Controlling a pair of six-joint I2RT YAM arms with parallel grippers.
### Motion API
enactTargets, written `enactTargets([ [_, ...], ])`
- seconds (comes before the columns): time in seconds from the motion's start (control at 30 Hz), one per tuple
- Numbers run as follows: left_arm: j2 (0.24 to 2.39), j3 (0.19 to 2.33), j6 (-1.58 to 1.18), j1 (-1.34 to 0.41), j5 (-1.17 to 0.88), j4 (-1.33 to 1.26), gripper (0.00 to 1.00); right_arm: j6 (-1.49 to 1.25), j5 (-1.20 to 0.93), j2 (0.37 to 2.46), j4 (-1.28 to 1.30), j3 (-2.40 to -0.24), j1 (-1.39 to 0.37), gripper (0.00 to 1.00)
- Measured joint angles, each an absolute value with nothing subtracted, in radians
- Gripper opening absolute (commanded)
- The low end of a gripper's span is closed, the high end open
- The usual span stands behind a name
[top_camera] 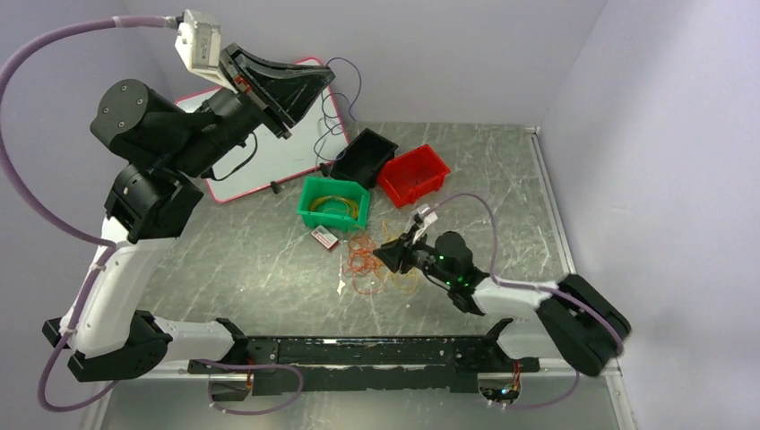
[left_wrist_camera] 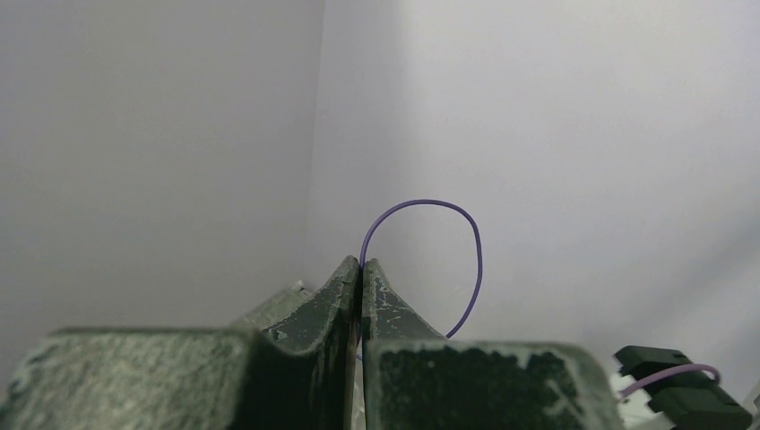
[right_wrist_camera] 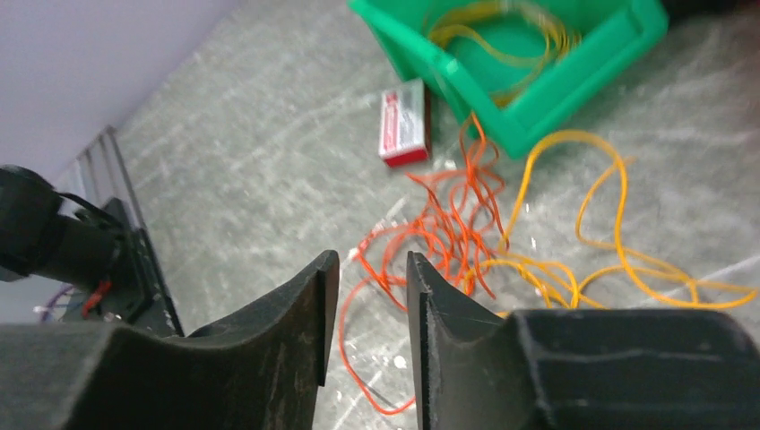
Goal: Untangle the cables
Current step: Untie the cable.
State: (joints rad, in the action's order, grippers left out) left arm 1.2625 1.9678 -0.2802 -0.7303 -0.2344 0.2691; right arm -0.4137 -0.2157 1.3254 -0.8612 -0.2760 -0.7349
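Observation:
A tangle of thin orange cables (top_camera: 363,258) (right_wrist_camera: 448,215) lies on the grey table, with yellow cables (top_camera: 403,282) (right_wrist_camera: 600,260) looped through it on the right. More yellow cable (right_wrist_camera: 502,31) sits in the green bin (top_camera: 305,204). My right gripper (top_camera: 387,255) (right_wrist_camera: 372,260) hovers low over the orange tangle, open, with nothing between its fingers. My left gripper (top_camera: 287,90) (left_wrist_camera: 361,264) is raised high at the back left, shut on a thin purple cable (top_camera: 348,90) (left_wrist_camera: 475,260) that arcs out from its tips.
Behind the tangle stand the green bin (right_wrist_camera: 547,98), a black bin (top_camera: 363,157) and a red bin (top_camera: 414,175). A small red-and-white box (top_camera: 324,237) (right_wrist_camera: 403,121) lies beside the green bin. A red-edged whiteboard (top_camera: 269,170) lies at the back left.

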Motion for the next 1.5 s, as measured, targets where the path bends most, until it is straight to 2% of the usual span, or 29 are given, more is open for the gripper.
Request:
enactTargets([
  [0.27, 1.263, 1.872, -0.281, -0.730, -0.233, 0.279, 0.07, -0.317, -0.217, 0.873, -0.621, -0.315, -0.735, 0.50],
  [0.5, 1.253, 1.775, -0.281, -0.730, -0.247, 0.282, 0.07, -0.187, -0.238, 0.695, -0.461, -0.476, -0.735, 0.52],
  [0.63, 1.237, 1.720, -0.281, -0.730, -0.265, 0.279, 0.07, -0.143, -0.284, 0.695, -0.420, -0.601, -0.735, 0.54],
  [0.77, 1.213, 1.654, -0.281, -0.730, -0.293, 0.262, 0.07, -0.130, -0.320, 0.709, -0.416, -0.673, -0.735, 0.60],
  [1.13, 1.196, 1.562, -0.294, -0.730, -0.365, 0.195, 0.07, -0.179, -0.389, 0.861, -0.541, -0.734, -0.735, 0.64],
  [1.5, 1.176, 1.537, -0.296, -0.730, -0.397, 0.162, 0.07, -0.356, -0.385, 0.992, -0.702, -0.740, -0.735, 0.65],
])
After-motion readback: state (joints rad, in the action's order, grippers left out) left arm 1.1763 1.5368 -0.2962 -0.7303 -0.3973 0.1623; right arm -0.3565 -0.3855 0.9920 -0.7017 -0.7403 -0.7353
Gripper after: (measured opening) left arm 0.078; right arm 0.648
